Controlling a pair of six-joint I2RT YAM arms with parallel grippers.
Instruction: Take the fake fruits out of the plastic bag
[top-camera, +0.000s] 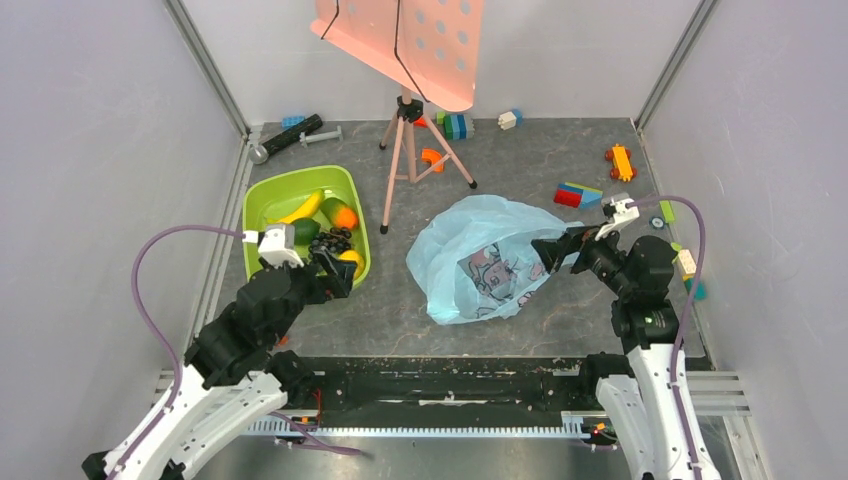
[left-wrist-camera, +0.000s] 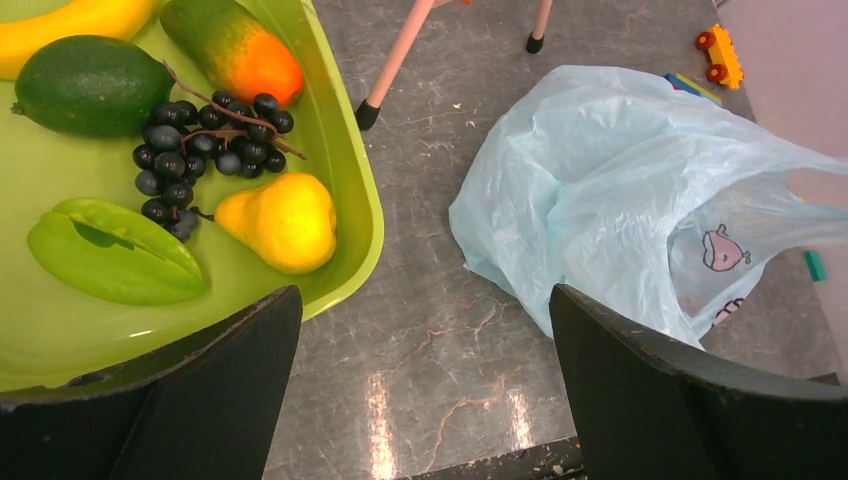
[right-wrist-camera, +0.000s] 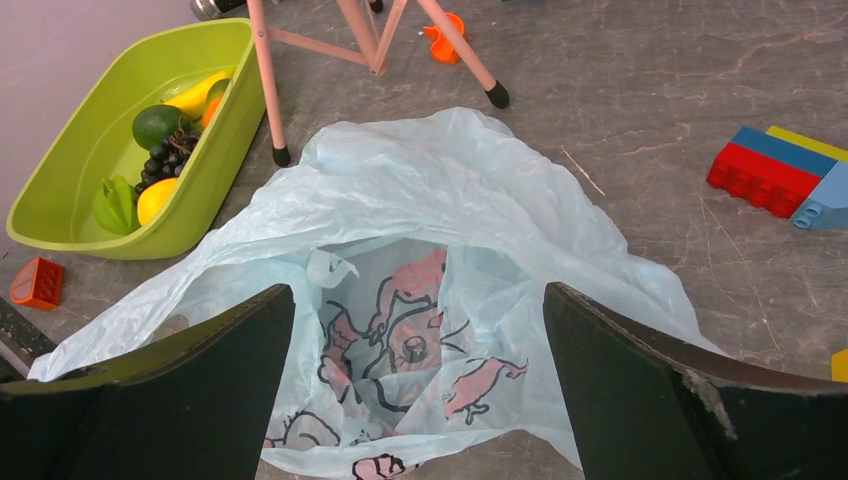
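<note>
Both arm bases sit at 6 o'clock in the top view. The left gripper (top-camera: 338, 272) reaches toward 2 o'clock, claw spread wide and empty, over the near right corner of a rigid lime-green plastic tub (top-camera: 300, 180). The right gripper (top-camera: 552, 255) comes in from 3 o'clock, claw likewise spread and holding nothing, over the edge of a thin, crinkled, translucent light-blue plastic bag (top-camera: 450, 240) that lies slumped at table centre. The glossy plastic fake fruits (top-camera: 325, 222) lie in the tub, at 9 o'clock from the bag.

Left wrist view: the tub (left-wrist-camera: 350, 150) at 10 o'clock holds a yellow banana (left-wrist-camera: 70, 20), a dark green round fruit (left-wrist-camera: 90, 85), a green-and-orange fruit (left-wrist-camera: 235, 45), a black grape bunch (left-wrist-camera: 200, 140), a yellow pear (left-wrist-camera: 285, 220) and a pale green ridged fruit (left-wrist-camera: 115, 250). The bag (left-wrist-camera: 600, 180) lies at 2 o'clock, apart from the tub.

Right wrist view: the bag (right-wrist-camera: 450, 180) gapes between the black fingers (right-wrist-camera: 640, 390). A black-outlined cartoon face and pink figures show through the film. Red, blue and yellow toy bricks (right-wrist-camera: 765, 175) lie at 3 o'clock.
</note>
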